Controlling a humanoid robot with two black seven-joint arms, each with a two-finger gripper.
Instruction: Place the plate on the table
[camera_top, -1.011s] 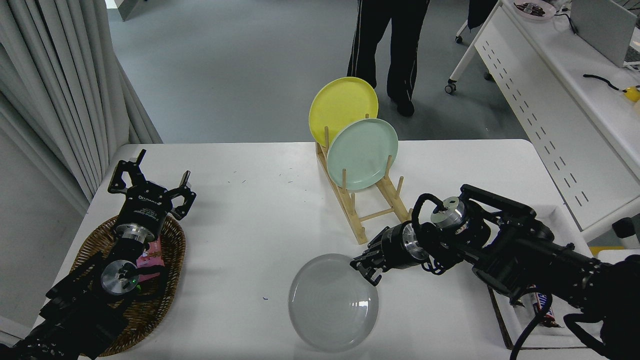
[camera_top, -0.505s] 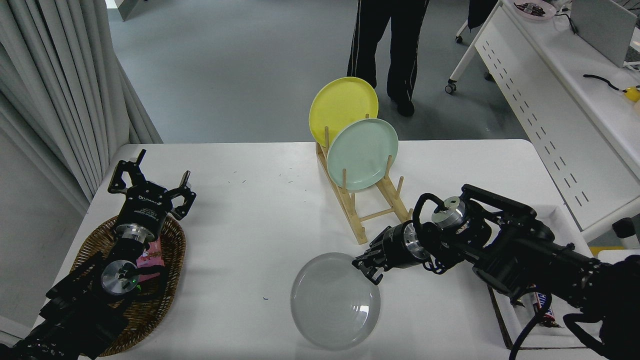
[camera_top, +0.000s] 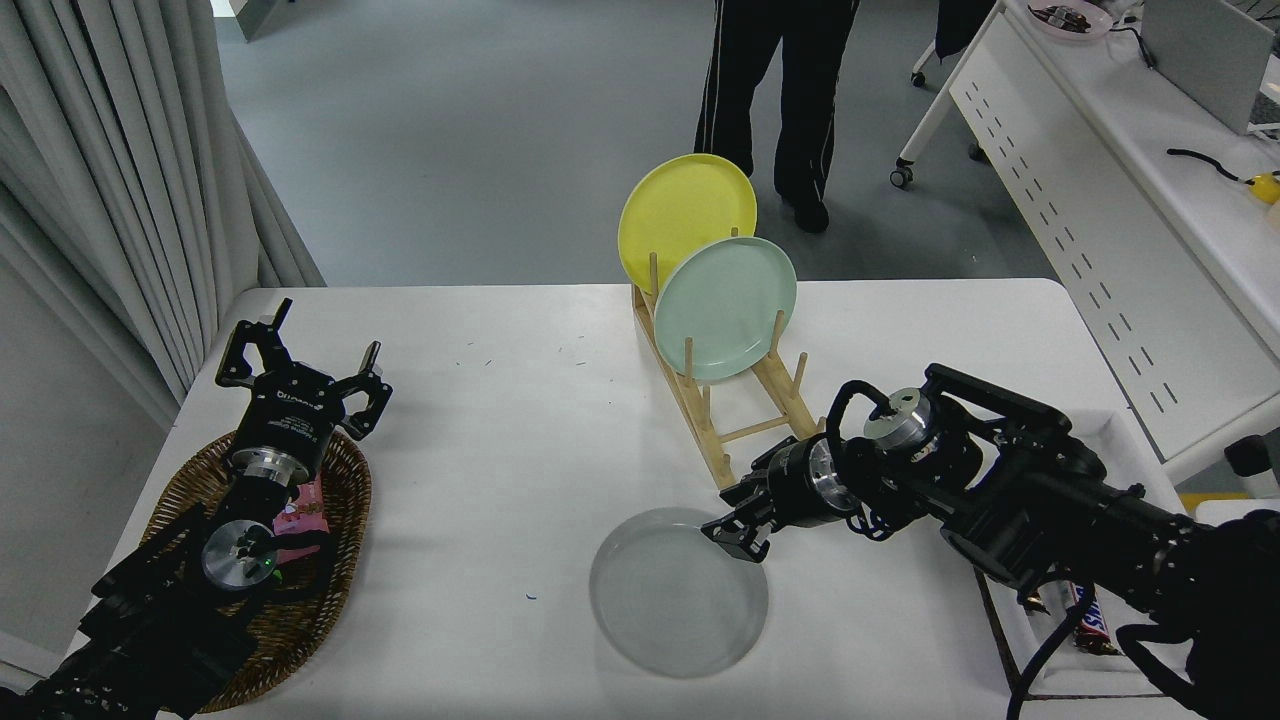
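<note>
The light grey plate (camera_top: 676, 596) lies low and nearly flat over the front middle of the white table (camera_top: 500, 470). My right gripper (camera_top: 738, 537) comes in from the right and is opening at the plate's far right rim. I cannot tell whether the plate's near edge touches the table. My left arm is parked at the lower left, with its gripper (camera_top: 300, 375) open and empty above a wicker basket.
A wooden rack (camera_top: 735, 420) just behind my right gripper holds a mint green plate (camera_top: 725, 307) and a yellow plate (camera_top: 683, 212). The wicker basket (camera_top: 340, 500) holds a pink packet. A white tray (camera_top: 1090, 640) with snack bars sits at the right. A person's legs (camera_top: 775, 100) stand beyond the table.
The plate has tipped down from a tilted hold to nearly flat and shifted slightly right. My right gripper moved a little right and up with it. The left arm has not moved.
</note>
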